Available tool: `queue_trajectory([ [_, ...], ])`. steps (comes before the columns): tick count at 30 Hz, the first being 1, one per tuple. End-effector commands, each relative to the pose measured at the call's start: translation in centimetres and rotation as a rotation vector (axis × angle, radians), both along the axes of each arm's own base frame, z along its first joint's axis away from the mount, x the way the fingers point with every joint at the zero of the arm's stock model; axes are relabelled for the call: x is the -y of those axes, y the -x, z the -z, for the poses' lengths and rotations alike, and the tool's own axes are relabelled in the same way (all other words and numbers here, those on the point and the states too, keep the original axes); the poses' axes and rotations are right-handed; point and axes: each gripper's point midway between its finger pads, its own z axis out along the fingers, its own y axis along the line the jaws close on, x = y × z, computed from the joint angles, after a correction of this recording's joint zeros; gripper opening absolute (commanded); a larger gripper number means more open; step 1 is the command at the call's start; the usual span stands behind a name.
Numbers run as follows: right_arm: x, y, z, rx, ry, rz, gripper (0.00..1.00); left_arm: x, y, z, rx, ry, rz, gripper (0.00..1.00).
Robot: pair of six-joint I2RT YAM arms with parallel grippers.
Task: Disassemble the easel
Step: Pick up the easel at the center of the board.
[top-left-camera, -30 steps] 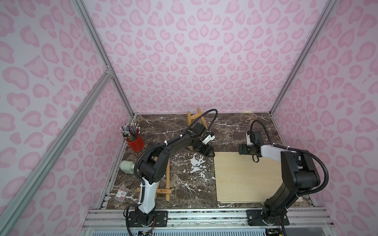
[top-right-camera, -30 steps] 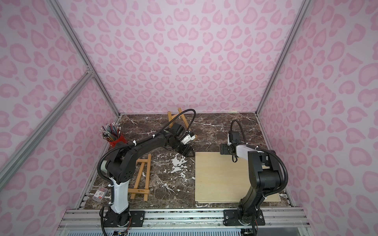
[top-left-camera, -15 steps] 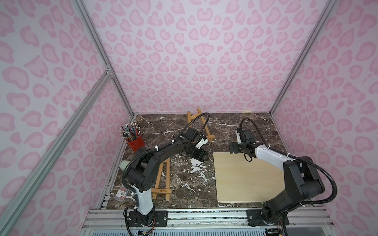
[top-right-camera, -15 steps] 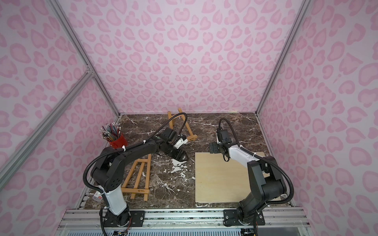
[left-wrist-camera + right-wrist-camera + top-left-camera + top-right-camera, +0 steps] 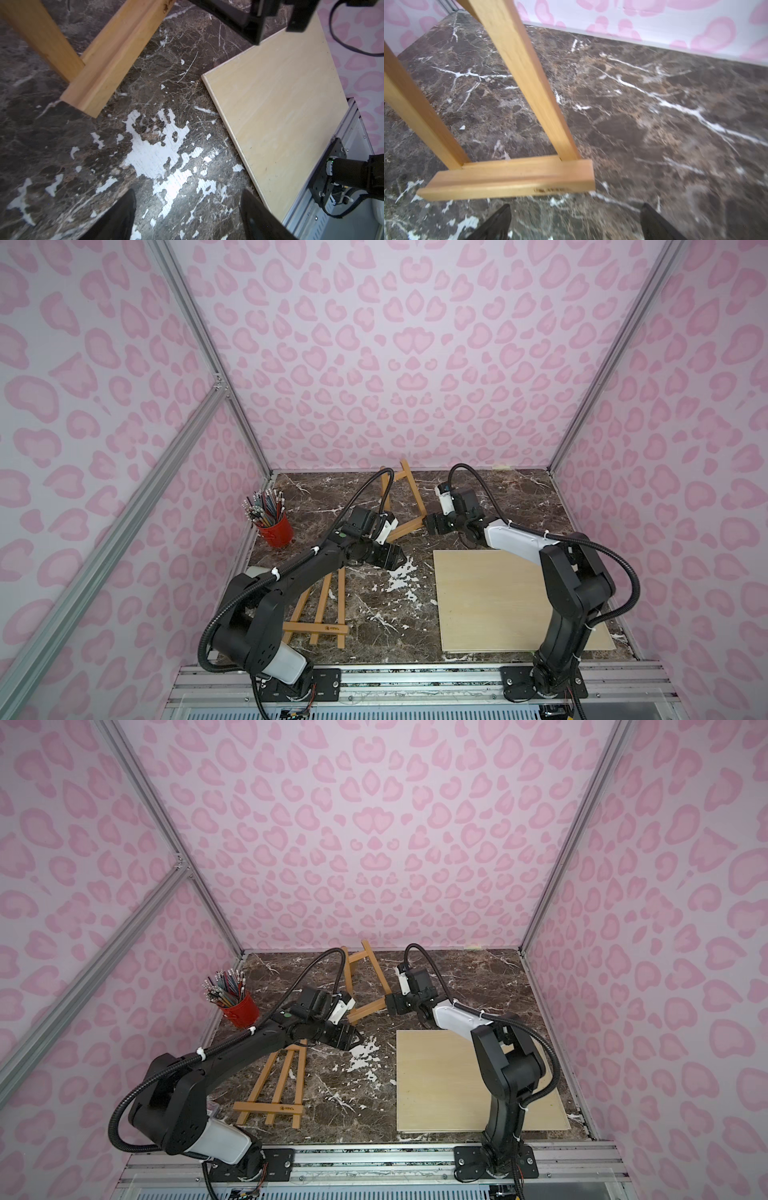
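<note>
Judging by its slim wooden bars, the easel (image 5: 519, 83) is deemed light and stiff, best gripped at the ledge (image 5: 512, 178); left claw (image 5: 188, 195) and right claw (image 5: 576, 207) are spread, empty.

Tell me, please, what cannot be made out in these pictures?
- Near easel: its top, in both top views, is hidden under the left arm.
- Far easel: its top, in the right wrist view, is cut off by the picture's edge.
- Stamp on that easel: blurred, unreadable.
- Pale thing by the wall: mostly behind the left arm; what it is cannot be told.
</note>
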Motion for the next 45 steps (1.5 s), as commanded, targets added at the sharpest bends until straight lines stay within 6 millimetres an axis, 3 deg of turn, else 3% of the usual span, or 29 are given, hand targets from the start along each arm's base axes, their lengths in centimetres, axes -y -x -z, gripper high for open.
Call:
queue_trajectory([
  [1, -1.7, -2.1, -0.1, 0.074, 0.02, -0.055, 0.97, -0.8, -0.7, -1.0, 0.049, 0.013, -0.055, 0.81],
  [4, -2.2, -3.6, 0.5, 0.094, 0.028, -0.053, 0.97, -1.6, -0.5, -1.4, 0.059, 0.016, -0.075, 0.81],
  [5, -2.8, -4.6, -0.5, 0.126, 0.016, -0.055, 0.96, -1.8, -0.4, -1.6, 0.063, 0.017, -0.08, 0.81],
  [11, -4.6, -5.6, -0.7, 0.187, -0.034, -0.124, 0.86, -2.7, -0.2, -2.1, 0.08, 0.001, -0.102, 0.81],
  [15, -5.2, -5.5, -0.5, 0.206, -0.047, -0.155, 0.71, -3.1, 0.0, -2.4, 0.084, -0.003, -0.114, 0.81],
  [19, -5.6, -5.3, -0.1, 0.215, -0.028, -0.167, 0.44, -3.6, 0.0, -2.5, 0.086, -0.002, -0.13, 0.81],
  [24, -6.0, -4.5, -0.1, 0.237, 0.015, -0.178, 0.27, -4.2, -0.4, -3.0, 0.092, 0.006, -0.157, 0.82],
  [26, -6.2, -4.4, -1.3, 0.268, 0.025, -0.178, 0.21, -4.6, -0.7, -3.0, 0.092, 0.001, -0.179, 0.82],
  [27, -5.8, -3.6, -0.3, 0.251, 0.047, -0.18, 0.18, -4.9, -0.8, -3.2, 0.094, 0.002, -0.191, 0.82],
  [29, -5.8, -3.2, -1.2, 0.268, 0.055, -0.181, 0.13, -5.5, -1.2, -3.5, 0.102, 0.006, -0.217, 0.82],
  [36, -5.4, -0.7, -6.1, 0.325, 0.036, -0.187, 0.08, -8.7, -2.9, -6.1, 0.141, 0.068, -0.353, 0.83],
  [40, -5.2, 2.0, -8.0, 0.321, 0.015, -0.225, 0.08, -10.0, -3.8, -7.0, 0.132, 0.114, -0.397, 0.84],
  [45, -4.9, 6.0, -8.7, 0.29, -0.009, -0.28, 0.06, -11.1, -5.3, -8.5, 0.15, 0.136, -0.414, 0.84],
])
